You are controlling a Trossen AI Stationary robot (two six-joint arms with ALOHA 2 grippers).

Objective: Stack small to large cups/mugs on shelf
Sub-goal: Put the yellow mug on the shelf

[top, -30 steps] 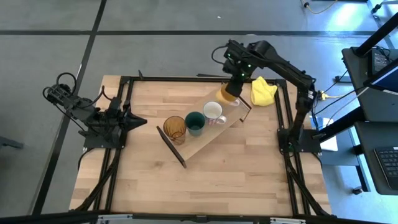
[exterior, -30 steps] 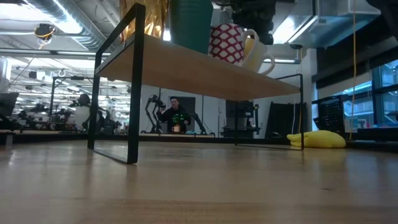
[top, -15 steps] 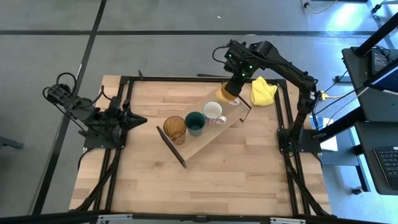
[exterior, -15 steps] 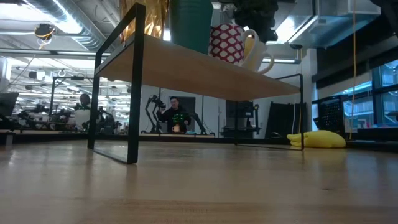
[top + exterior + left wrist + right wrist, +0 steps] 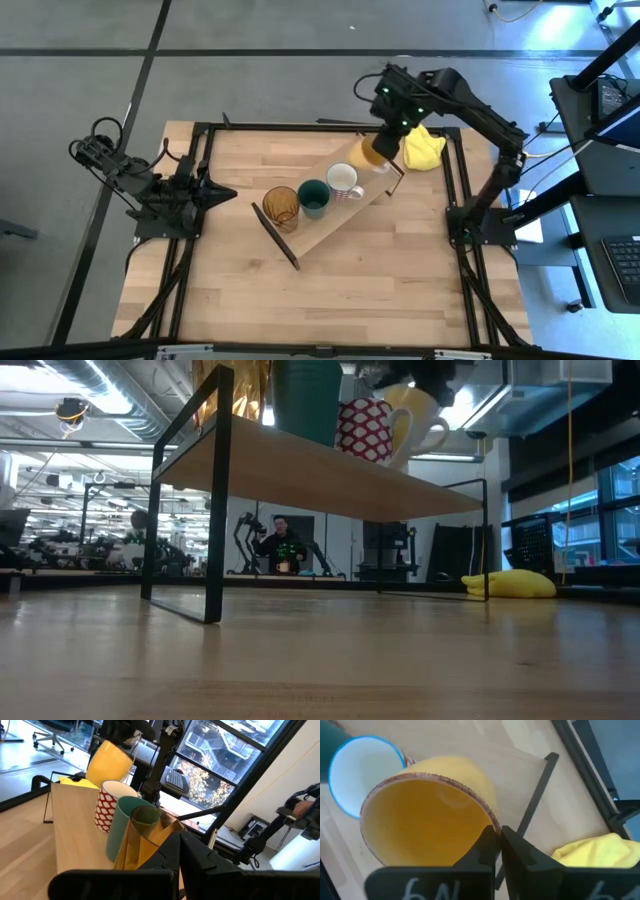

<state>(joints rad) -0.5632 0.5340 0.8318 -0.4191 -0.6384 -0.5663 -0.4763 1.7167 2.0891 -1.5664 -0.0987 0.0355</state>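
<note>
1. High view: the shelf (image 5: pixel 330 215) lies slantwise across the middle of the table (image 5: pixel 400 290), with the amber tumbler (image 5: pixel 281 206), the teal cup (image 5: pixel 313 197) and the white mug (image 5: pixel 344 180) lined up on it.
2. The right gripper (image 5: pixel 388 142) hangs over the shelf's far end, fingers pinched tight on the rim of the orange mug (image 5: pixel 372 153).
3. In the low view the orange mug (image 5: pixel 417 410) is tilted and just clear of the board, beside the white mug's red-patterned side (image 5: pixel 364 428).
4. The yellow cloth (image 5: pixel 424 147) lies near that end of the shelf.
5. The left gripper (image 5: pixel 220 192) sits clenched and empty at the table's left edge, well apart from the cups.
</note>
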